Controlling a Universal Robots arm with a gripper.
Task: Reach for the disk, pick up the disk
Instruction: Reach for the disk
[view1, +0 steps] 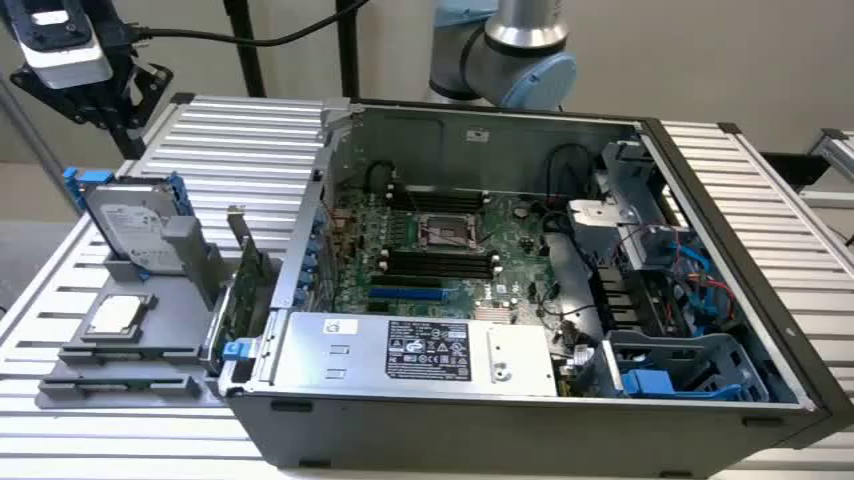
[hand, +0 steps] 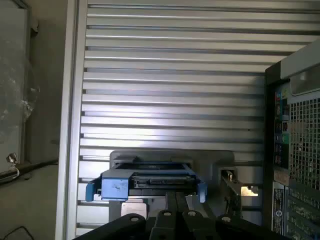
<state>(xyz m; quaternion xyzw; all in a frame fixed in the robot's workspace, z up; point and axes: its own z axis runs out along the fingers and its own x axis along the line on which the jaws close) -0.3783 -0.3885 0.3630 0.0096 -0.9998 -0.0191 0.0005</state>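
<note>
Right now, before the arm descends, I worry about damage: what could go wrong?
The fingers are shut; lowered like this, they would likely hit the top edge of the disk rather than straddle it. The disk stands upright in a grey holder with a CPU chip and green card close by; a skewed approach might knock them.

Soft, even light is filling the open computer case (view1: 534, 430), and you are seeing its inner corners sitting in shade. Beside the case, the ribbed bench (hand: 175, 75) is throwing pale glare bands; the tool (hand: 177, 205) is showing dark.
</note>
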